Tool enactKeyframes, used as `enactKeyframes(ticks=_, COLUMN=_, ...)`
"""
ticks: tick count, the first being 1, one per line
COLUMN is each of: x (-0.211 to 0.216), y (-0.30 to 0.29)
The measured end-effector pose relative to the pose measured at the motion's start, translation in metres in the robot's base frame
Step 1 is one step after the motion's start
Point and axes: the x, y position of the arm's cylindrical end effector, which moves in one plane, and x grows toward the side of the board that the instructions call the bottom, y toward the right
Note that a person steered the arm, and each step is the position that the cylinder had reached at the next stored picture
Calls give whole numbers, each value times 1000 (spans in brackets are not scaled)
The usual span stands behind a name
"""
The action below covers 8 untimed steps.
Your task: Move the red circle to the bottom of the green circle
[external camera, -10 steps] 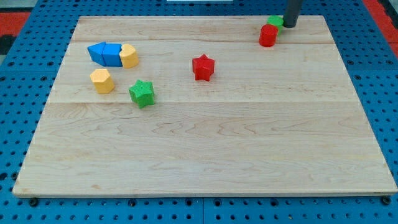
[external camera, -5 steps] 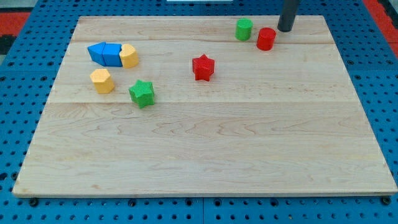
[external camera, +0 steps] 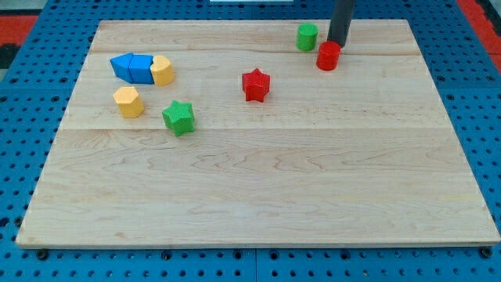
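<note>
Pushing red circle [external camera: 329, 56] left toward green circle [external camera: 307, 36], my tip [external camera: 338, 45] touching it.

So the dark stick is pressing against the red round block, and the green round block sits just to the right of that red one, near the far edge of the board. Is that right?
Not quite. In the camera view the green circle sits toward the view's left of the red circle, and slightly nearer the view's top, not to its right. The rest holds: my tip is right against the red circle, near the board's top edge.

I see a red star [external camera: 255, 84], green star [external camera: 178, 117], two yellow blocks [external camera: 162, 70] [external camera: 127, 102], and blue blocks [external camera: 131, 67] on the board [external camera: 258, 196].
</note>
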Motion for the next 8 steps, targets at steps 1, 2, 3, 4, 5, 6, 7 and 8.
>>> enactKeyframes(ticks=1, x=5, y=12)
enactKeyframes(ticks=2, x=15, y=51)
enactKeyframes(ticks=3, x=34, y=42)
enactKeyframes(ticks=4, x=46, y=18)
enactKeyframes(ticks=5, x=46, y=10)
enactKeyframes(ticks=6, x=46, y=8)
enactKeyframes(ticks=7, x=46, y=9)
enactKeyframes(ticks=8, x=46, y=9)
